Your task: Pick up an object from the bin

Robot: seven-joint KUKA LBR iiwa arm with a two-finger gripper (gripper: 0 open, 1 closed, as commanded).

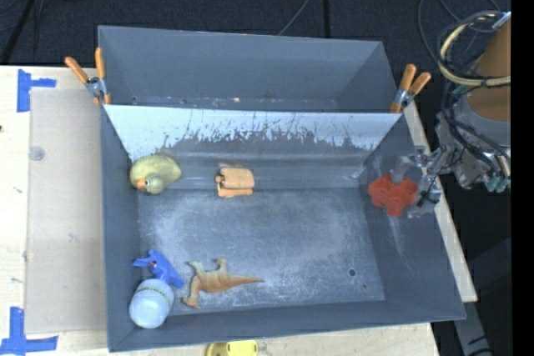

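The red lumpy thing (pixel 390 194) sits on the right-hand slope of the bin (pixel 275 250) in the camera view, just left of the gripper (pixel 422 182) and seemingly touching it, so I judge the coming move hangs on that short leftward offset. It looks squat, with no long axis or heading I can read. I cannot tell whether the gripper is open or clamped on it.

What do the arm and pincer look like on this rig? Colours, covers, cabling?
The arm's wrist end is dark housing with bundled dark cables. Above it sits a rounded orange-brown cover, ringed by loops of pale cable. A small teal fitting shows on the housing's outer side. The pincer is bare grey metal, boxy and angular. No markings legible.
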